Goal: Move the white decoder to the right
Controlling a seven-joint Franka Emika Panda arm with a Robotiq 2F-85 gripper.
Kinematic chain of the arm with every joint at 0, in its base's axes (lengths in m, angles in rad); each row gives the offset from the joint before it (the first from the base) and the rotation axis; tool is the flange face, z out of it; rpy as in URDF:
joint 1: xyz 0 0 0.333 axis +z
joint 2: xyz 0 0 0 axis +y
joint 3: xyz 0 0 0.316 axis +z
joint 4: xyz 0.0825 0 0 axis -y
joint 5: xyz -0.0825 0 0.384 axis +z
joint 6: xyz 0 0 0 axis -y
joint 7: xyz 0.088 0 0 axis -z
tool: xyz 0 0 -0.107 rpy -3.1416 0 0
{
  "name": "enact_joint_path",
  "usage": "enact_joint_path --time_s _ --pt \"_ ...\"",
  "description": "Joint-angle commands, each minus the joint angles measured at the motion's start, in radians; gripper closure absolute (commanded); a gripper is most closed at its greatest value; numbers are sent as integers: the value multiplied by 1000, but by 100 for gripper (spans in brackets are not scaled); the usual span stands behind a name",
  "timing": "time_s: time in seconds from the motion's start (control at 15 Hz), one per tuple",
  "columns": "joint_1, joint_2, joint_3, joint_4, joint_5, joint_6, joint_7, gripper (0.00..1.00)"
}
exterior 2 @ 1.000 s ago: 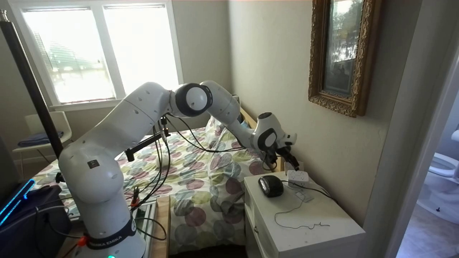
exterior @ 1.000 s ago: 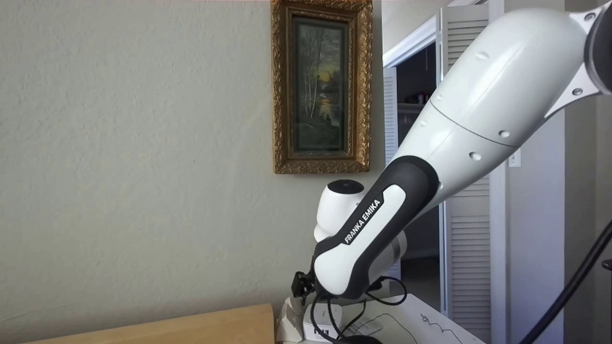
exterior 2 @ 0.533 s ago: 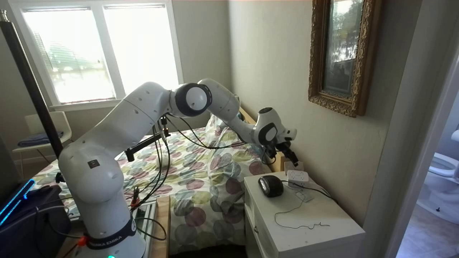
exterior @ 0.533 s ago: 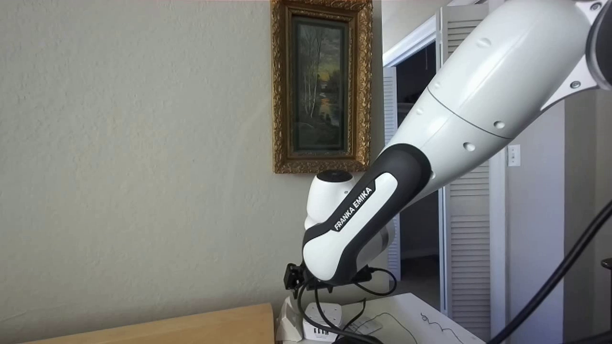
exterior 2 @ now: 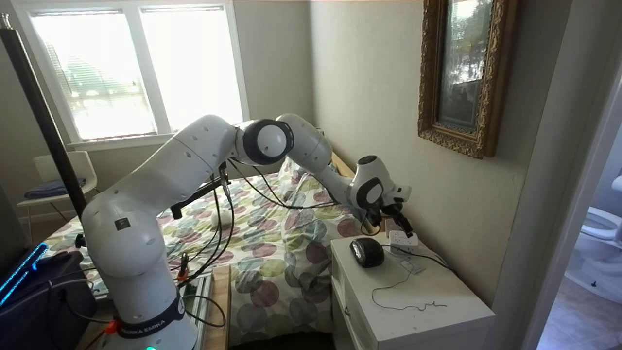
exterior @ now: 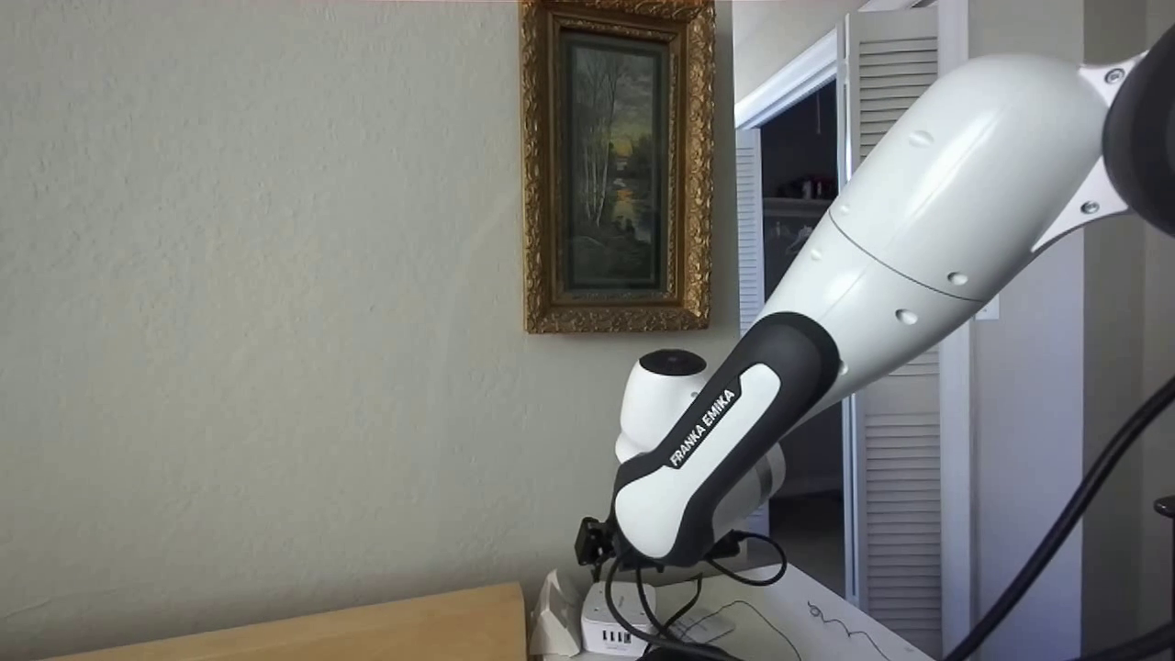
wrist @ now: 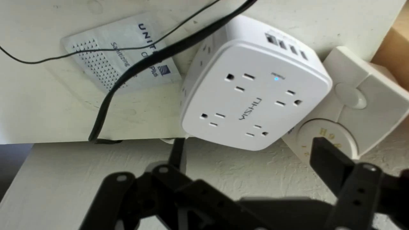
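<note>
The white decoder is a boxy white outlet block with rounded corners, dark lettering and a small blue light. It stands on the white nightstand in both exterior views [exterior: 598, 610] [exterior 2: 398, 239] and fills the middle of the wrist view [wrist: 255, 105]. My gripper is open and empty in the wrist view [wrist: 249, 143]. Its fingertips lie at the decoder's wall-side end, one towards each side of it. In an exterior view the gripper [exterior 2: 404, 227] points down just above the decoder; whether it touches cannot be told. In an exterior view the arm mostly hides the fingers.
A pointed white piece [wrist: 380, 86] stands close beside the decoder. A black cable [wrist: 150, 60] and a sachet [wrist: 121, 54] lie on its opposite side. A black rounded device [exterior 2: 368, 252] stands on the nightstand [exterior 2: 427, 316]. The wall and the wooden headboard [exterior: 367, 633] are near.
The arm first rose a little, then came down and shifted to the right in both exterior views, bringing the gripper lower over the decoder. The decoder has not visibly moved.
</note>
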State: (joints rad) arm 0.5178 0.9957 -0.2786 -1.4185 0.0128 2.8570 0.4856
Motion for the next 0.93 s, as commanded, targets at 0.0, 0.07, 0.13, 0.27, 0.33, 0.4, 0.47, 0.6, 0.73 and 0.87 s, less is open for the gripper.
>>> enact_joint_path --time_s 0.0,0.07,0.13,0.27,0.33,0.4,0.47,0.6,0.73,0.87 --pt "-43 53 40 44 -3 59 -3 0" --pt "-55 60 55 45 1 75 -15 0" --pt "-68 66 74 45 7 94 -29 0" --pt "-82 79 96 51 11 113 -44 0" --pt "-93 82 111 51 12 123 -58 0" --pt "-95 86 115 51 11 131 -66 0" --pt "-99 87 121 50 9 138 -76 0" --pt "-108 89 134 48 8 148 -102 0" --pt "-114 86 145 43 1 158 -133 0" --pt "-119 81 157 36 -8 173 -172 0"
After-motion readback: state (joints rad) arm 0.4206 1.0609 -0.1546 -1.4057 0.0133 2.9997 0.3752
